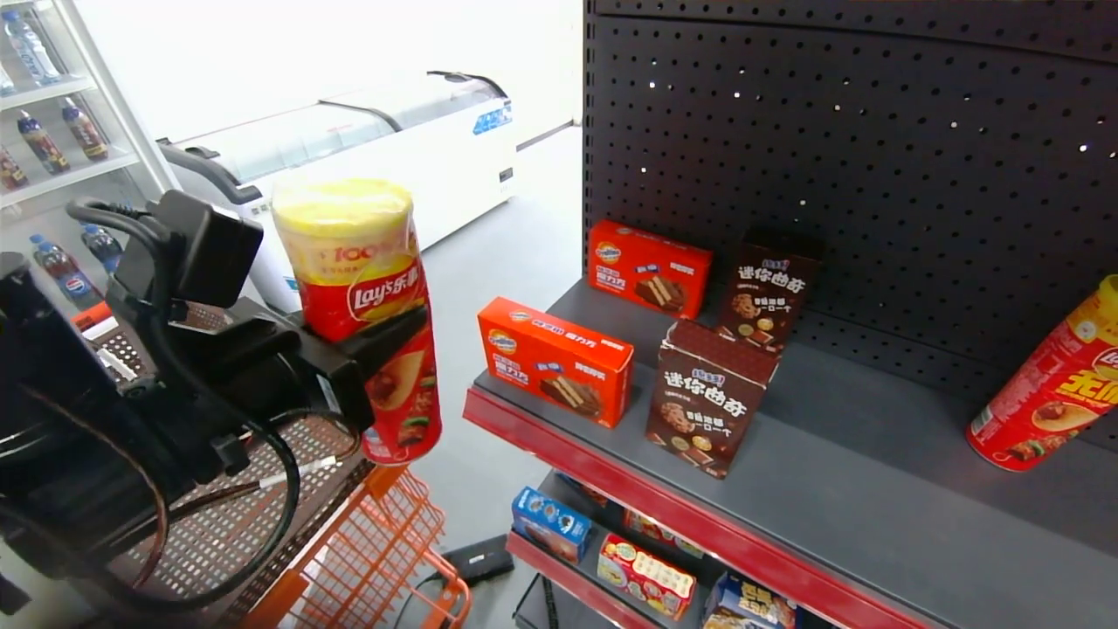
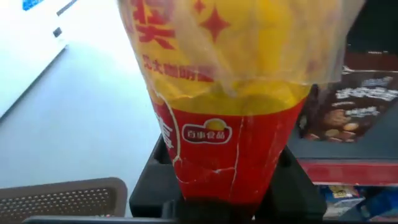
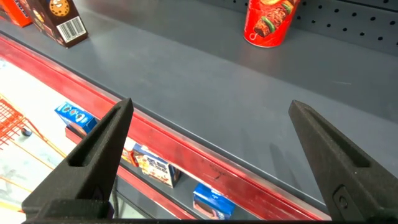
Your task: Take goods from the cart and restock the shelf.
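The left gripper (image 1: pixel 377 345) clamps a red-and-yellow chip can (image 1: pixel 354 253) around its middle, nearly upright above the orange cart (image 1: pixel 376 542) — just beside the shelf (image 1: pixel 856 472). The right gripper (image 3: pixel 211 109) hangs with jaws wide apart over the shelf's grey board, another red can (image 3: pixel 268 22) farther back.

Shelf deck (image 1: pixel 873 489) open between brown boxes (image 1: pixel 707 397) and red can (image 1: pixel 1052 384) at right; orange boxes (image 1: pixel 556 360) crowd left end.

Grey shelf (image 1: pixel 873 489) beside the left pincer (image 1: pixel 376 349). Nearest it, two orange boxes (image 1: pixel 556 360); beyond, two brown boxes (image 1: pixel 709 397); farthest, a red can (image 1: pixel 1052 384).
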`<state>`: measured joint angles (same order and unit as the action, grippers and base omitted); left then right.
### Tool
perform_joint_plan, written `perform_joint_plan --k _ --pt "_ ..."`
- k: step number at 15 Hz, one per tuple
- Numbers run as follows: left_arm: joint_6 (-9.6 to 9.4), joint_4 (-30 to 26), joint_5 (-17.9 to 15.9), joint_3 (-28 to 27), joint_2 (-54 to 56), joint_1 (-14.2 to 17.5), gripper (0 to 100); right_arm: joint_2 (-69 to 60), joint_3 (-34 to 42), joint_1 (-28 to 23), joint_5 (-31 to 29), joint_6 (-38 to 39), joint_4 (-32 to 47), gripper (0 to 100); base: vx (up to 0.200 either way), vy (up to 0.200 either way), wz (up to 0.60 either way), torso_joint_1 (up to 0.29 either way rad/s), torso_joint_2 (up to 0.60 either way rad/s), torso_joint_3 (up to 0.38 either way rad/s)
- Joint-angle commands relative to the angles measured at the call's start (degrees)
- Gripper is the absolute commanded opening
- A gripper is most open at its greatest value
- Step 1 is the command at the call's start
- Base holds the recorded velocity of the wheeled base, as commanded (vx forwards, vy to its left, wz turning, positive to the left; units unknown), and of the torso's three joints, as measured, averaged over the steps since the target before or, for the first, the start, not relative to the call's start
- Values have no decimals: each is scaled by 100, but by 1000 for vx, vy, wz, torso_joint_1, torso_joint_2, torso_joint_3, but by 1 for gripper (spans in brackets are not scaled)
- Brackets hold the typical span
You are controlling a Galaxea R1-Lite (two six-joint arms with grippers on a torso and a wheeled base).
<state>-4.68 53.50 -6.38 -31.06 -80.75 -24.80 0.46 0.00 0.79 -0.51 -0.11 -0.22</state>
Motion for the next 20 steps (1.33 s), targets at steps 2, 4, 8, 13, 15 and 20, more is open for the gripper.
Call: perform_joint_plan --k 2,4,8,13,15,20 --pt "55 -42 -145 74 15 -465 0 -2 0 0 -2 -7 -4 100 0 0 0 0 0 0" --pt "125 -7 -654 -14 -46 -447 0 -2 0 0 7 2 -4 100 0 0 0 0 0 0" --pt "117 239 -1059 -58 -362 -359 0 -2 0 0 -2 -7 -4 100 0 0 0 0 0 0" --pt "90 442 -1287 -401 -811 -447 0 -2 0 0 7 -7 -4 100 0 0 0 0 0 0" --pt "99 450 -1516 -453 -925 -438 0 -2 0 0 7 2 -4 100 0 0 0 0 0 0" --pt "99 573 -2403 -374 -960 -447 0 -2 0 0 7 -24 4 100 0 0 0 0 0 0"
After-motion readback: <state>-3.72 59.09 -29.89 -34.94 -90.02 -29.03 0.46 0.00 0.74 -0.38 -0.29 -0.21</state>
